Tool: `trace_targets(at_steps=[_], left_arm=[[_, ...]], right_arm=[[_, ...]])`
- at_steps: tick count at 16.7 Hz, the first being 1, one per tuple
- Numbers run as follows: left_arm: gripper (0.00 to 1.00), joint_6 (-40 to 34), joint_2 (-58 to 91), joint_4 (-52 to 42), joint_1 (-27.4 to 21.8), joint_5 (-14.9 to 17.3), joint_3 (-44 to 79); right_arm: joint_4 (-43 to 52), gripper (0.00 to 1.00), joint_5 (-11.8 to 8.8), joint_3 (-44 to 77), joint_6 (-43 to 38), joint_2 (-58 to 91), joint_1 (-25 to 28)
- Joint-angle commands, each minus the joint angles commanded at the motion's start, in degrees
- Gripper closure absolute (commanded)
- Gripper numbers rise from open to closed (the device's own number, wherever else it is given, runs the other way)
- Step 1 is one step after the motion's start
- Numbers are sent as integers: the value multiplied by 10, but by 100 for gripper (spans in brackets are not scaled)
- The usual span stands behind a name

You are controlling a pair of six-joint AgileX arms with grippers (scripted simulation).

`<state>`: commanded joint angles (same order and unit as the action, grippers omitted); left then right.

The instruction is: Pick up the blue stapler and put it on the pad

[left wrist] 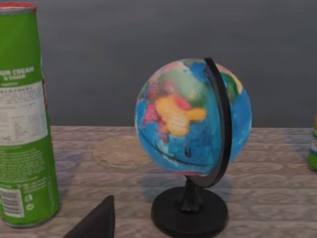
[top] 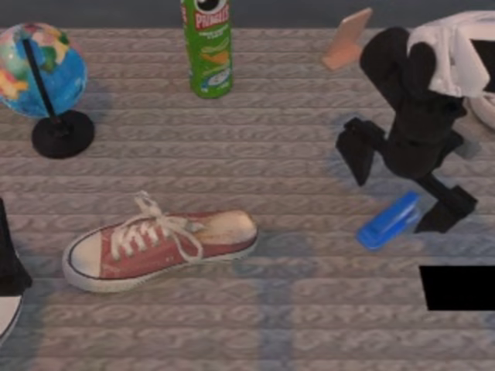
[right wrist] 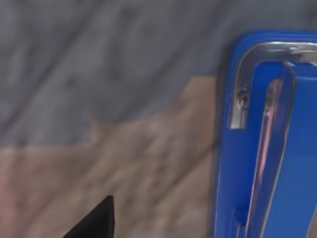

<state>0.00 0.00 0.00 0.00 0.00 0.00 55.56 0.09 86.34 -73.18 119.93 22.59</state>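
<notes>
The blue stapler (top: 389, 220) lies flat on the table at the right, slanting away from me. My right gripper (top: 398, 199) hangs open just over it. One black finger (top: 360, 151) stands well to the stapler's left, the other finger (top: 446, 209) close by its right end. In the right wrist view the stapler (right wrist: 270, 148) fills one side and a single fingertip (right wrist: 99, 220) shows apart from it. The pad (top: 458, 287), a plain black rectangle, lies near the right edge, in front of the stapler. My left gripper (top: 9, 270) is parked at the left edge.
A red sneaker (top: 158, 243) lies at front left. At the back left is a globe (top: 42, 66) on a round black base, and at back centre a green chips can (top: 207, 46). A salmon block (top: 348, 39) leans at the back right. The left wrist view faces the globe (left wrist: 193, 119) and a green can (left wrist: 25, 114).
</notes>
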Motion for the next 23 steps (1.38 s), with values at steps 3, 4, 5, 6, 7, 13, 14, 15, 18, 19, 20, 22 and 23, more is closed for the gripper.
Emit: trace_targets(at_steps=[3, 4, 5, 6, 7, 13, 14, 15, 18, 19, 20, 22, 23], left_arm=[[0, 0, 0, 0, 0, 0, 0], [0, 0, 0, 0, 0, 0, 0], [0, 0, 0, 0, 0, 0, 0], [0, 0, 0, 0, 0, 0, 0], [0, 0, 0, 0, 0, 0, 0], [0, 0, 0, 0, 0, 0, 0], [0, 0, 0, 0, 0, 0, 0], [0, 0, 0, 0, 0, 0, 0], [0, 0, 0, 0, 0, 0, 0], [0, 0, 0, 0, 0, 0, 0], [0, 0, 0, 0, 0, 0, 0], [0, 0, 0, 0, 0, 0, 0], [0, 0, 0, 0, 0, 0, 0]], right_arm=[[-44, 0, 0, -35, -2, 15, 1], [-46, 0, 0, -37, -2, 16, 1], [-46, 0, 0, -37, -2, 16, 1], [-46, 0, 0, -37, -2, 16, 1], [-46, 0, 0, -37, -2, 16, 1], [-46, 45, 0, -37, -2, 16, 1], [-46, 53, 0, -37, -2, 16, 1], [-46, 60, 0, -37, -2, 16, 1], [-46, 83, 0, -37, -2, 16, 1], [-46, 90, 0, -37, -2, 16, 1], [-46, 98, 0, -37, -2, 16, 1], [-46, 100, 0, -37, -2, 16, 1], [-46, 100, 0, -37, -2, 16, 1]])
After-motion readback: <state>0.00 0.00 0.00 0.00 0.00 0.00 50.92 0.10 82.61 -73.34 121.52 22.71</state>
